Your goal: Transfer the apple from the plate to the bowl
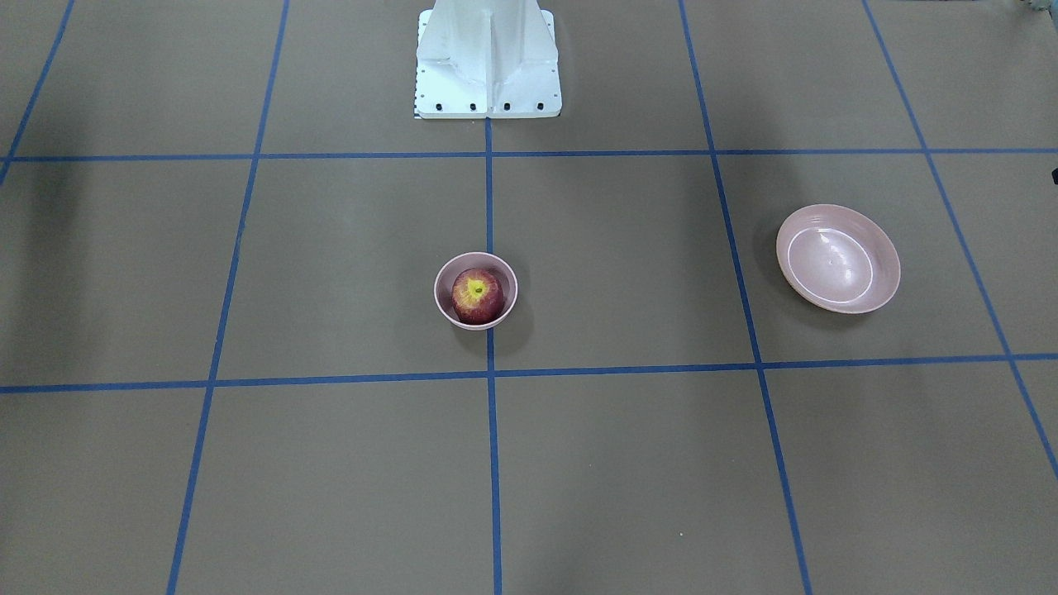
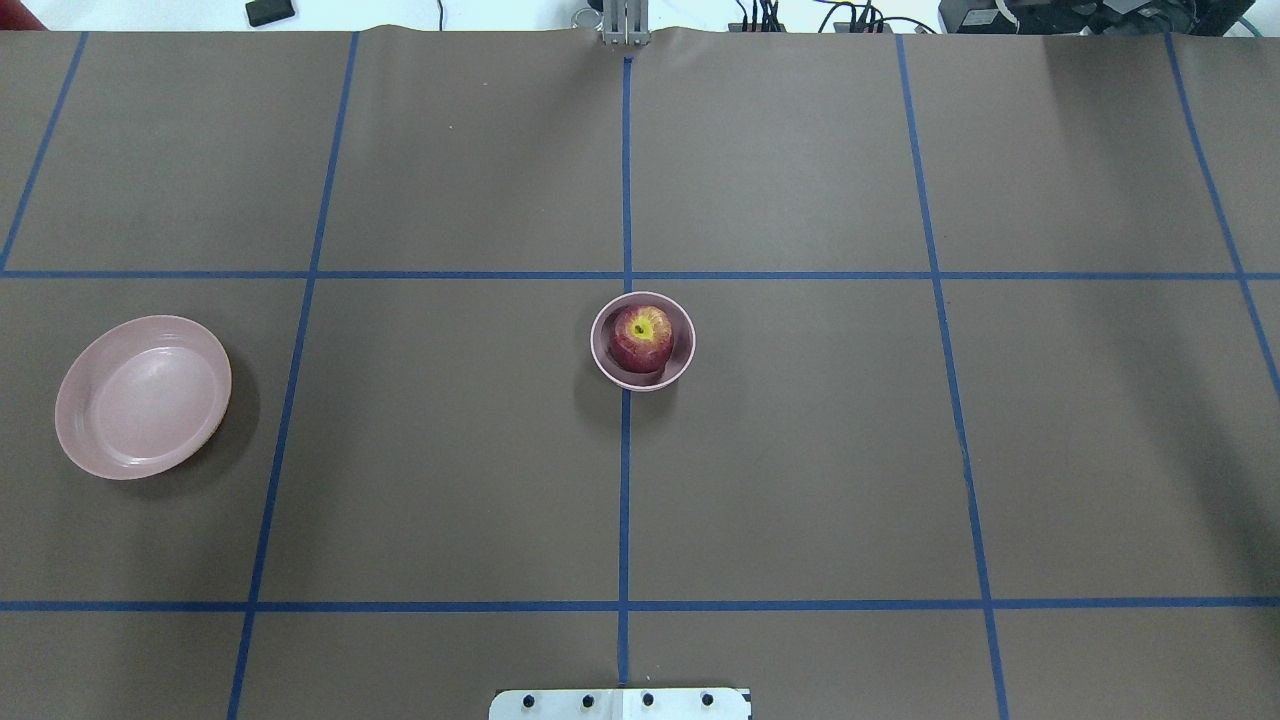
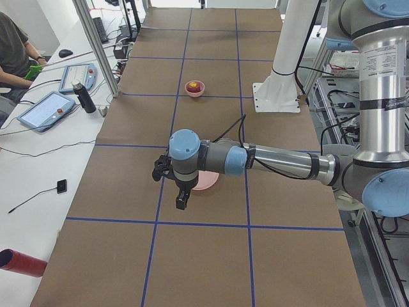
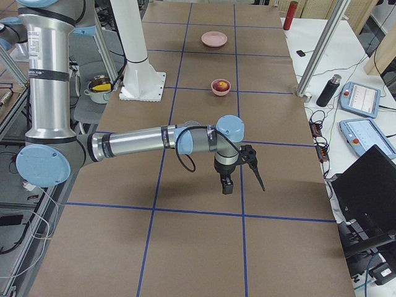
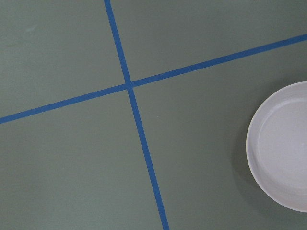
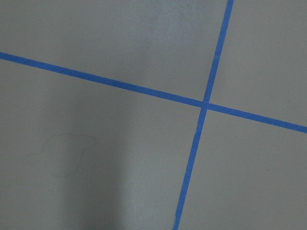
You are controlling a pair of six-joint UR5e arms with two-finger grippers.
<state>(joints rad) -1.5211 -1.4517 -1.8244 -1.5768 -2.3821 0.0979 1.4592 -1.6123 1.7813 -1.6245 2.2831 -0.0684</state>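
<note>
Sitting stem-up in the bowl (image 1: 509, 281), the apple (image 1: 477, 295) leaves the plate (image 1: 837, 258) bare, so we judge it delivered. We cannot tell how open the left claw (image 3: 182, 199) or right claw (image 4: 227, 184) is.

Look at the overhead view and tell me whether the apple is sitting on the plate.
No, the apple sits inside the bowl, while the plate holds nothing.

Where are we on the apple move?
Done: the apple sits in the bowl, and the plate is empty. In hand: nothing; the left gripper and right gripper hang clear of the bowl, jaws unreadable from the side views. Left: nothing visible.
</note>
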